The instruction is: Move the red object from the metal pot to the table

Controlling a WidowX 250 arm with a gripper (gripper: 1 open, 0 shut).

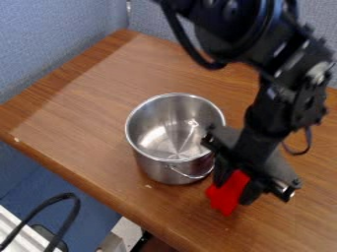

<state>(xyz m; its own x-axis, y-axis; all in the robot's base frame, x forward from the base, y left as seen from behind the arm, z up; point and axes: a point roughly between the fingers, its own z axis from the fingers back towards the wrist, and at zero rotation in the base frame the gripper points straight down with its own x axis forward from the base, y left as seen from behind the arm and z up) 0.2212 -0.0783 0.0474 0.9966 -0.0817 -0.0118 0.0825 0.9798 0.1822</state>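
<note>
The black arm reaches steeply down, its gripper (238,178) clamped on the red block (228,193). The block hangs tilted over the table (79,94), at four o'clock just beside the metal pot (171,136).

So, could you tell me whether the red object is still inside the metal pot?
No, the metal pot is empty, and the pincer holds the red object outside it, beside its right wall.

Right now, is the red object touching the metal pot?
Apart. The camera view shows the red object held by the gripper just right of the metal pot, outside its wall, with table showing between.
</note>
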